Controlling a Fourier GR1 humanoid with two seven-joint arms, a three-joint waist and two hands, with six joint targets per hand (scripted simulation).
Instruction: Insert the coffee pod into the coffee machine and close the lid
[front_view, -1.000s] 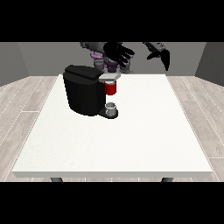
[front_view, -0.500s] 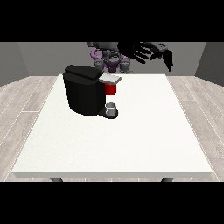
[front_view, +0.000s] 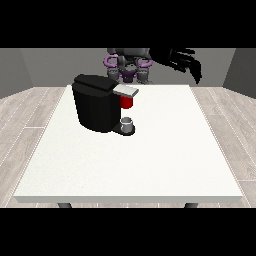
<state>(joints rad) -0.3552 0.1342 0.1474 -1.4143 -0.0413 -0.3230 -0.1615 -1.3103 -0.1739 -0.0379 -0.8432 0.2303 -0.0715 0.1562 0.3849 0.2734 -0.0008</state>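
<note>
Raised at the view's right, my hand (front_view: 184, 62) hangs above the far right part of the white desk (front_view: 150, 165), its fingers spread and relaxed, holding nothing and touching nothing. It sits well apart from the coffee machine (front_view: 97, 102), which stands on the left half of the desk nearer to me than to the camera. My other hand is partly visible at the view's right, overlapping the first in the view.

On the machine's front a grey lid (front_view: 125, 90) lies nearly flat over the red part of the brew head (front_view: 127, 101), and a small grey cup (front_view: 128, 123) rests on the drip stand below. I cannot make out a coffee pod anywhere on the desk or in my hand; if it is in the machine, the lid hides it. Judging by the flat lid, the closing step looks done or nearly done, though I cannot tell whether it is fully seated.

The risks from here, as I judge them: if the lid is only resting, a careless reach back could nudge the machine along the desk or tip the cup. Lowering my arm without looking could also sweep the desk's far edge
</note>
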